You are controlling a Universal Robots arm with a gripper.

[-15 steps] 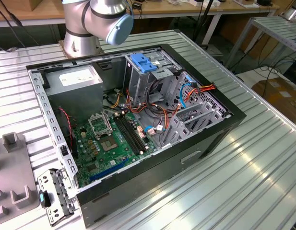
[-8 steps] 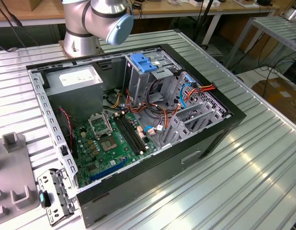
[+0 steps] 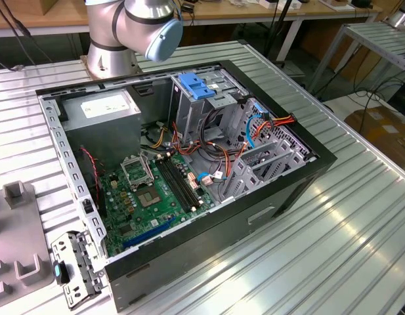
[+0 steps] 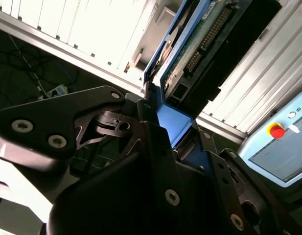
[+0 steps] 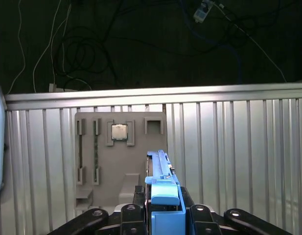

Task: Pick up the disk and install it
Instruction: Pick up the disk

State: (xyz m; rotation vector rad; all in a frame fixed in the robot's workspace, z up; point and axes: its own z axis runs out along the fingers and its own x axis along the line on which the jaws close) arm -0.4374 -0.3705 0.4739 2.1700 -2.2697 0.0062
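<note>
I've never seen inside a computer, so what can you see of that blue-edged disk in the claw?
The disk is a flat slab: dark body, green circuit board with a row of connector pins on one face, bright blue plastic rails along its edges. The claw clamps one end from both sides, so it juts out from the claw, with the ribbed metal table behind it.

In the second wrist view, the far end of the blue-railed flat grey metal disk (image 4: 199, 44) is cut off by the picture's edge, and its near end is hidden behind the black metal gripper (image 4: 175, 127) clamped on it. In the first wrist view, the grey plastic fixture plate (image 5: 136, 161) is partly covered by the disk. The silver robot arm (image 3: 133, 26) is cut off by the exterior view's upper edge.
</note>
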